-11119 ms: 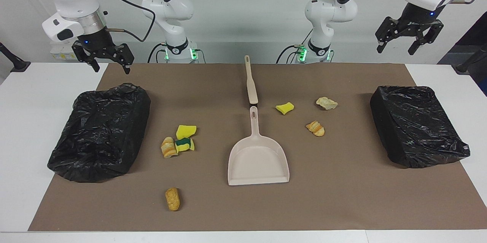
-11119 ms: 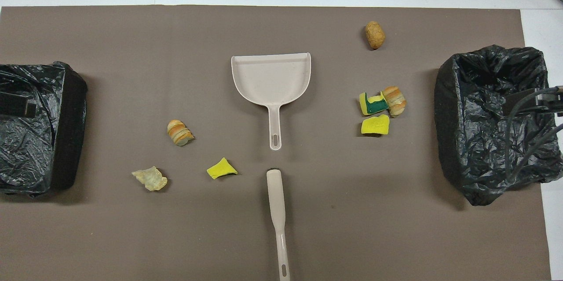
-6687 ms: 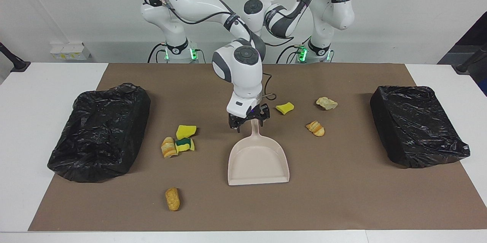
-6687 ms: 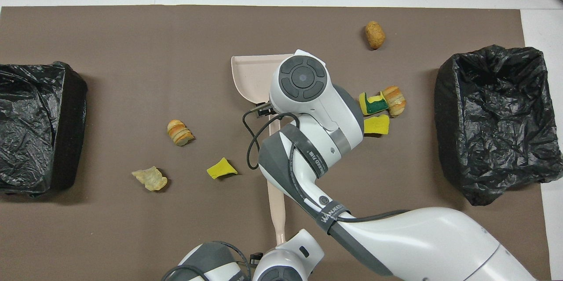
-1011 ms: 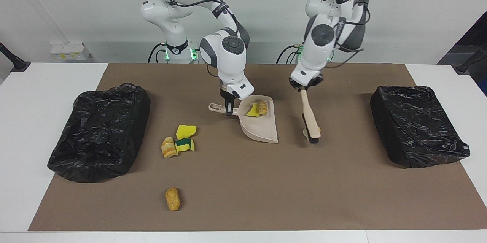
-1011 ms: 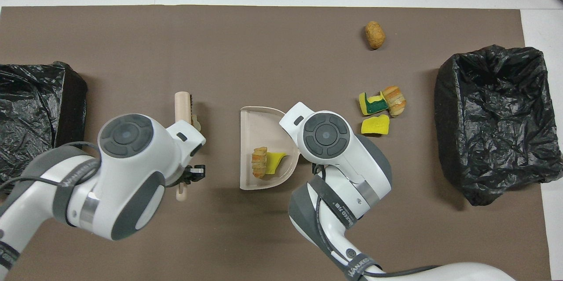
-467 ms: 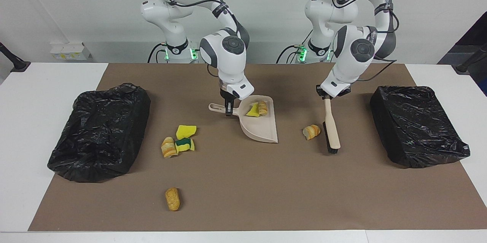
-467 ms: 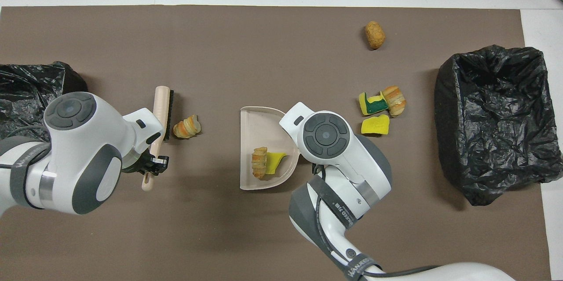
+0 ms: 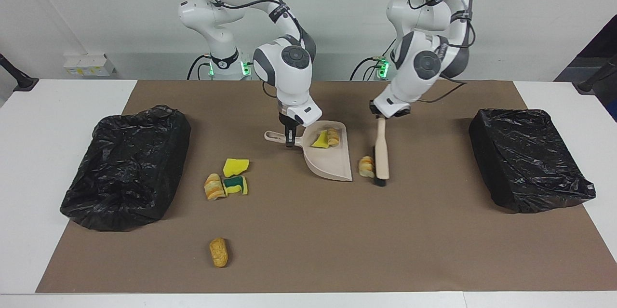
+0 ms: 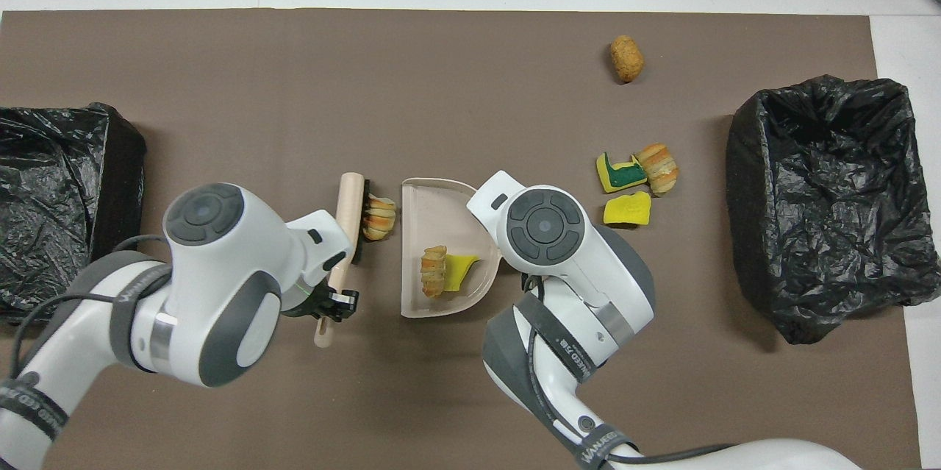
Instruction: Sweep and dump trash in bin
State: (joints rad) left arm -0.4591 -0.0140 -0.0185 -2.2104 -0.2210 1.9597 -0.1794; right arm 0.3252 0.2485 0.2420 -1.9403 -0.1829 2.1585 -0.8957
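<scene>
My right gripper is shut on the handle of the beige dustpan, whose mouth faces the left arm's end of the table. A yellow sponge scrap and a bread chunk lie in the pan. My left gripper is shut on the handle of the beige brush. The brush bristles push a bread piece toward the pan's mouth. Overhead, the brush and bread piece sit beside the dustpan; the right wrist hides the right gripper there.
More trash lies toward the right arm's end: a sponge-and-bread cluster and a lone bread chunk farther from the robots. A black-bagged bin stands at the right arm's end, another at the left arm's end.
My left gripper has swept the brush toward the dustpan, pushing the bread piece toward the pan's mouth. The right gripper has gripped the pan and moved it.
</scene>
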